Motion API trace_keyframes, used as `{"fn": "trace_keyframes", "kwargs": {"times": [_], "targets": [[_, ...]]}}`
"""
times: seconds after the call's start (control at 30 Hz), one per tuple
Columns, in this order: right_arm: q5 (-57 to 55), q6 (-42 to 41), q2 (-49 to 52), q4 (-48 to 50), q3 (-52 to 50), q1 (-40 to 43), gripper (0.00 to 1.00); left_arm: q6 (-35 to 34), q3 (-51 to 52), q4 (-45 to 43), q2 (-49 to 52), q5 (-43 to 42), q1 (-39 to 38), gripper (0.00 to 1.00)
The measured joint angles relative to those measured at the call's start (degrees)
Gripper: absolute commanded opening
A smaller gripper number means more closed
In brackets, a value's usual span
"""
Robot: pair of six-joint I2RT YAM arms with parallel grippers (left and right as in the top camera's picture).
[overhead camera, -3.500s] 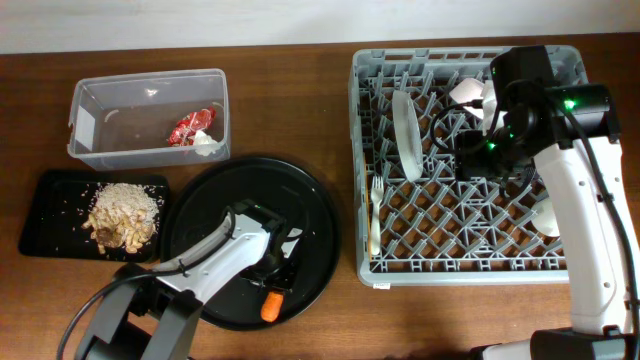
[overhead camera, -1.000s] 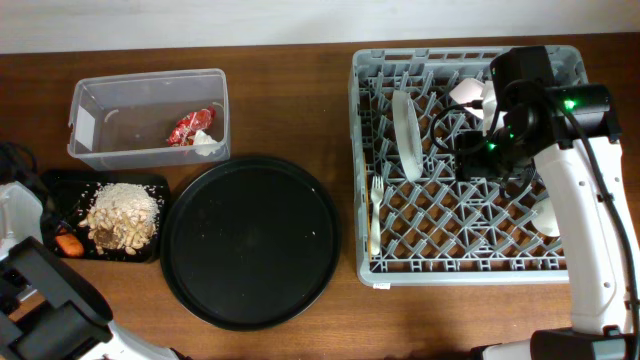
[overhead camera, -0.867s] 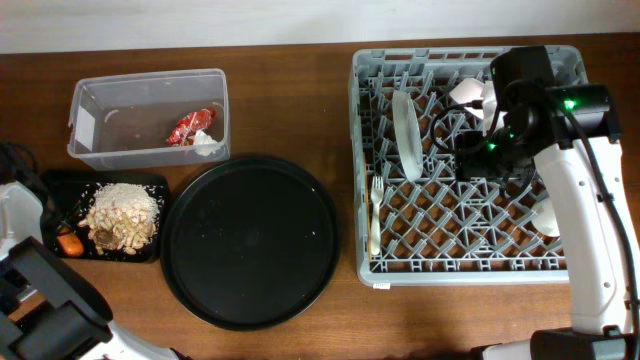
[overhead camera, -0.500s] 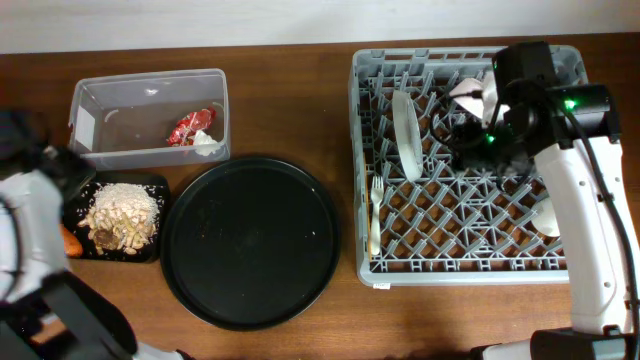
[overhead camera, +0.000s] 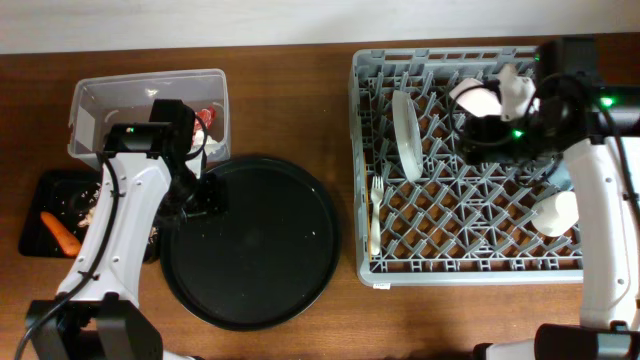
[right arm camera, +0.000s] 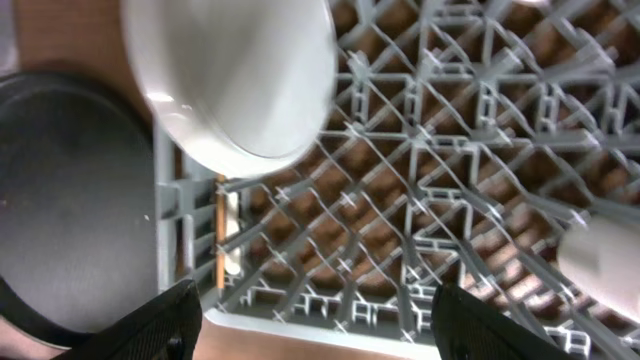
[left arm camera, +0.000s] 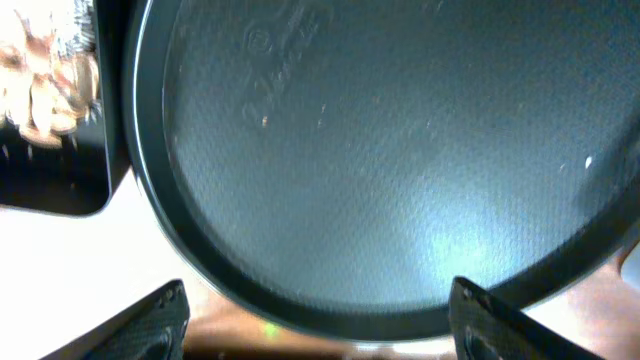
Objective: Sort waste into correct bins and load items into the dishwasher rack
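My left gripper [left arm camera: 320, 318] hangs spread and empty over the large round black tray [left arm camera: 380, 160], the orange carrot [overhead camera: 60, 232] lies in the shallow black rectangular tray [overhead camera: 38, 190], and my right gripper [right arm camera: 320, 320] gapes empty above the grey plastic lattice rack [overhead camera: 465, 272].

Overhead view – bright, even, sharp; light diffuse, from above; shadows on bench [overhead camera: 300, 100] faint, soft-edged.
Left wrist view – soft focus; broad pale sheen across round tray [left arm camera: 350, 150], bench beside it blown out white.
Right wrist view – plate [right arm camera: 240, 80] overexposed, blurred; rack [right arm camera: 450, 200] lattice crisper mid-frame; cup [right arm camera: 605, 260] at right edge smeared.
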State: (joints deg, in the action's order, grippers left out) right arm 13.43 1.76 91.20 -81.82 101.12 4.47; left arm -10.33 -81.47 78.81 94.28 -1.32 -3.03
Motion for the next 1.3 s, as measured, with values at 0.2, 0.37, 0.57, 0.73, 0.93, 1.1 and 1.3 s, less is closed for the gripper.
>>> {"fn": "trace_keyframes", "kwargs": {"times": [0.2,0.37,0.57,0.73,0.93,1.1,1.3], "targets": [[0.17,1.55,-7.10,3.96,-8.20,0.44,0.91,0.09,6.69,-5.05,-7.04,0.26,0.09,0.80],[0.02,1.64,-25.42,18.14,-25.46,0.44,0.99,-0.13,19.98,-16.70,-26.32,0.68,0.09,0.87],[-3.04,1.68,-44.65,23.28,-40.94,0.44,0.99,-1.92,35.23,-28.57,-46.97,0.68,0.09,0.99],[-4.15,1.70,-48.89,22.08,-42.32,0.42,0.99,-2.99,38.86,-31.08,-54.12,0.68,0.09,0.99],[-4.37,1.70,-48.28,22.08,-42.32,0.44,0.99,-3.19,38.91,-31.12,-54.31,0.68,0.09,0.99],[-4.39,1.68,-47.01,22.08,-42.32,0.44,0.99,-3.19,38.91,-31.12,-54.31,0.70,0.09,0.99],[-4.39,1.68,-46.64,22.05,-42.32,0.33,0.99,-3.21,38.91,-31.12,-54.31,0.68,0.09,0.99]]}}
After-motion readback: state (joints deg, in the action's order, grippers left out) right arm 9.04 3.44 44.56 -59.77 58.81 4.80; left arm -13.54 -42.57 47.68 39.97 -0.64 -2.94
